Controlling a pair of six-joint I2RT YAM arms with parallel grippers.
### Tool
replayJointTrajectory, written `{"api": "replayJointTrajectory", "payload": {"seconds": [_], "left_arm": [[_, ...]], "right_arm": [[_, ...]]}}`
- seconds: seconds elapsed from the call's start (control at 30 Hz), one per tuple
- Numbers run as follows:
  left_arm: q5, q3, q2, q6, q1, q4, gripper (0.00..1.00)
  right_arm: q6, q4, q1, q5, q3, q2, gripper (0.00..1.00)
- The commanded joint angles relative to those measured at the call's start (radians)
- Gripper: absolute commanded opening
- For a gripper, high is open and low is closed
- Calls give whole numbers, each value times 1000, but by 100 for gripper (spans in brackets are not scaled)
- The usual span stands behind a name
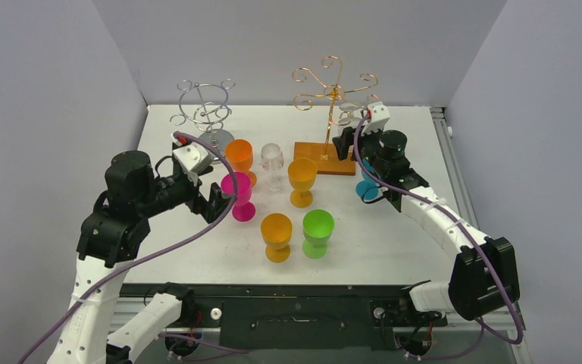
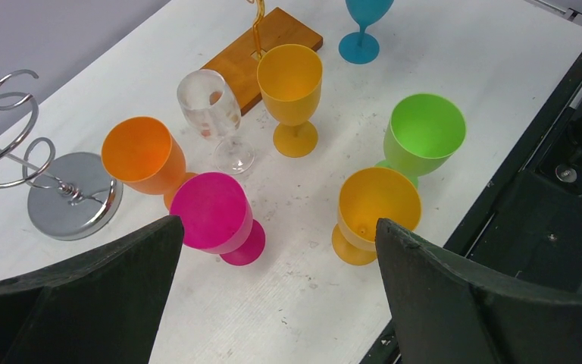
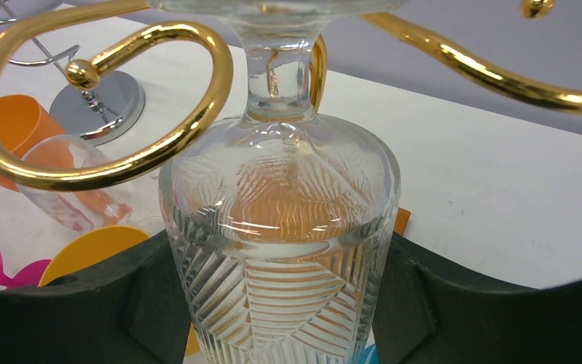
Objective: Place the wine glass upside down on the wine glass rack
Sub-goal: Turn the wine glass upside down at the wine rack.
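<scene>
Well, this looks like the closing stretch. Up at the gold rack (image 1: pixel 333 95), the right tool (image 3: pixel 280 292) is clamped on the bowl of the glass (image 3: pixel 280 189), one finger pressed to each side. And the glass is upside down: rim pointing at the table (image 1: pixel 394 227), foot up top, stem still beside the opening of a gold loop (image 3: pixel 121 163). The foot sits above the wire, right at the upper edge of the wrist view, so whether it bears on the loop or is held a touch above it cannot be told.

Over on the other side, the left tool (image 2: pixel 276 222) hangs spread wide, grasping nothing. It is above the cluster of coloured cups (image 2: pixel 212 212), which has a second clear glass (image 2: pixel 211 106) among them, near the silver rack (image 1: pixel 204 106). It looks to have no part in this step.

So the tally, as a judgement: lifting and flipping appear done, slotting the stem in not yet. What is left is to slot the stem in, make sure the foot is settled on the loop, release the bowl and back the fingers off without nudging it. The risk is plain enough: ribbed glass, thin wire, and a foot that may not be seated evenly. A sideways tug on the way out could slide the stem back through the opening.
</scene>
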Motion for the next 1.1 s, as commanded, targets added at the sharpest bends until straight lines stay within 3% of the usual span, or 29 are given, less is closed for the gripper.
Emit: {"api": "replayJointTrajectory", "payload": {"seconds": [0.0,0.67,1.07], "left_arm": [[-6,15,7,-10,-1,10,96],[-54,39,23,4,-1,-13,96],[-71,38,35,7,-1,-16,96]], "right_arm": [[-22,145,-1,-37,62,-5,0],[-99,176,86,-63,94,60,0],[-109,204,103,-58,6,-6,0]]}}
